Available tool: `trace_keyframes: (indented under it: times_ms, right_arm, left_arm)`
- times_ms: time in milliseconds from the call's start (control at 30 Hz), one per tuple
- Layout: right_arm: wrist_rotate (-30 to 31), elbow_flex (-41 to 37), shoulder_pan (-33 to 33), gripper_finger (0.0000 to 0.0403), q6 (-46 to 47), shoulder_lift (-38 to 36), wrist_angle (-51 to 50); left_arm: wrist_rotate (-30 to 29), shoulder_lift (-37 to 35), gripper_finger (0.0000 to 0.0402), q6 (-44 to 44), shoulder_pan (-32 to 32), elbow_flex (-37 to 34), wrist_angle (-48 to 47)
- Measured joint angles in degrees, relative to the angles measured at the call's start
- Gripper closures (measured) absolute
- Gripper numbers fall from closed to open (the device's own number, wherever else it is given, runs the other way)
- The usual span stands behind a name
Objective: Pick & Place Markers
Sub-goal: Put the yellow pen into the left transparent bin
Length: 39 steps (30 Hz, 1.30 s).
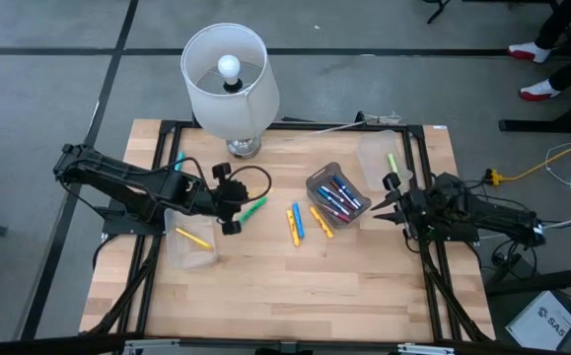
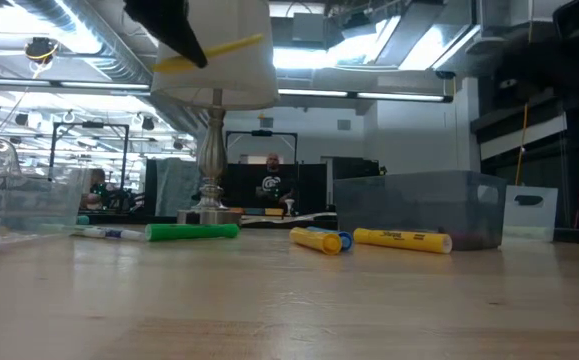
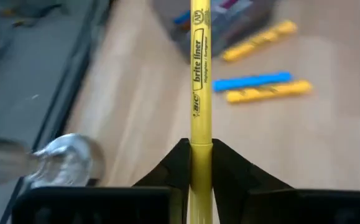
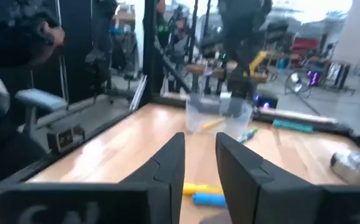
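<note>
Gripping slim yellow highlighter marker (image 3: pixel 199 93): left gripper (image 3: pixel 201 163) clenched on its lower barrel, lifted just left of middle of high view, up and right of clear plastic bin (image 1: pixel 194 258), likely for drop-in. Right gripper (image 4: pixel 199 155) slightly parted, empty, waiting right of centre. Remaining markers (image 1: pixel 296 223) loose mid-table.

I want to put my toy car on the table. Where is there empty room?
The near strip of the table, toward the viewer from the loose markers, is bare wood. So is the patch between the lamp and the middle bin. It is crowded around that bin and by the left gripper, holding a yellow marker.
</note>
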Motion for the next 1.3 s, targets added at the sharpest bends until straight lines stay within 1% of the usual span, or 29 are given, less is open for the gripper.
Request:
trace_keyframes:
  times_ms: [133, 233, 333, 533, 733, 833, 1000, 1067, 1167, 1233, 1300]
  right_arm:
    - [0.19, 0.11, 0.01, 0.0312, -1.34, -0.07, -1.69]
    - [0.32, 0.11, 0.01, 0.0312, -2.18, -0.01, -2.76]
    - [0.34, 0.11, 0.01, 0.0312, -2.25, -0.01, -2.67]
    - [0.34, 0.13, 0.01, 0.0312, -2.16, 0.03, -4.08]
    - [0.36, 0.13, 0.03, 0.0312, -1.76, 0.03, -5.61]
    - [0.36, 0.13, 0.03, 0.0312, -1.77, 0.03, -5.66]
    - [0.49, 0.14, 0.03, 0.0312, -1.22, 0.03, -5.66]
    - [3.85, 0.15, 0.05, 0.0312, 1.04, 0.03, -5.66]
    - [11.73, 0.12, 0.08, 0.0312, 3.91, 0.03, -6.34]
    - [13.29, 0.06, 0.19, 0.0312, 3.91, 0.06, -6.09]
    - [13.32, -1.05, 0.65, 0.0312, 3.73, 0.06, -2.46]
  left_arm:
    - [6.85, -0.02, 0.0362, 3.16, -0.90, 0.00, -1.30]
    - [9.62, -0.02, 0.0358, 3.21, -1.49, 0.00, -3.80]
    - [11.29, -0.02, 0.0364, 3.01, -1.81, 0.00, -6.60]
    - [16.27, -0.04, 0.0361, 0.06, -1.81, 0.00, -9.27]
    - [25.33, -0.04, 0.0364, -2.24, -1.86, 0.00, -11.08]
    - [27.99, -0.04, 0.0364, -5.14, -1.86, 0.00, -13.81]
    - [29.04, -0.04, 0.0359, -8.32, -1.86, 0.00, -21.30]
    - [29.00, -0.04, 0.0362, -9.82, -1.86, 0.00, -23.96]
    - [28.11, -0.04, 0.0364, -12.07, -1.86, 0.00, -26.44]
    - [27.76, -0.04, 0.0361, -12.97, -1.86, 0.00, -26.78]
    - [27.69, -0.04, 0.0358, -13.37, -1.86, 0.00, -26.78]
